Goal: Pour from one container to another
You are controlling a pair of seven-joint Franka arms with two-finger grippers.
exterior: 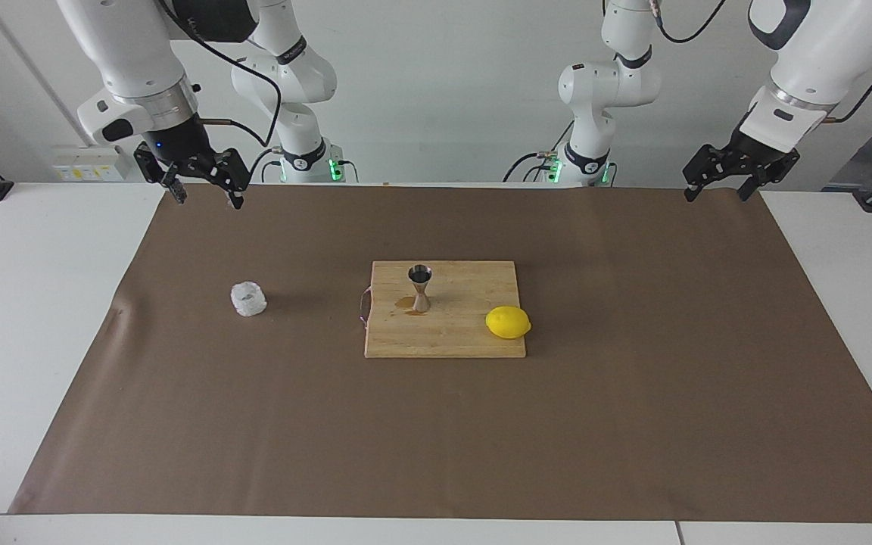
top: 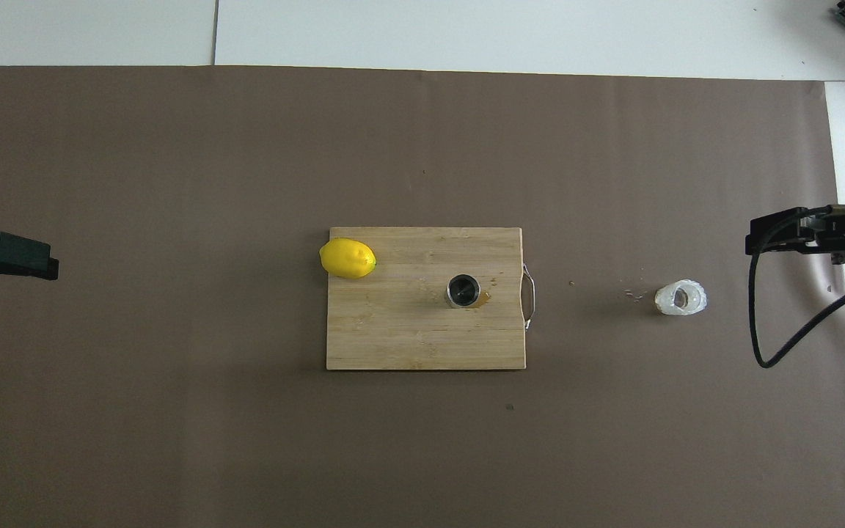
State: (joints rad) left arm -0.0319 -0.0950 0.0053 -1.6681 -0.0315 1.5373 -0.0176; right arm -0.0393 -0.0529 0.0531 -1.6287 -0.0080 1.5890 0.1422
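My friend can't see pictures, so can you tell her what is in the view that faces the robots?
A steel jigger stands on a wooden cutting board mid-table, a small brown spill at its foot and a lemon at the board's corner. A crinkled whitish cup sits on the brown mat toward the right arm's end. The open right pincer and left pincer hang apart, holding nothing.
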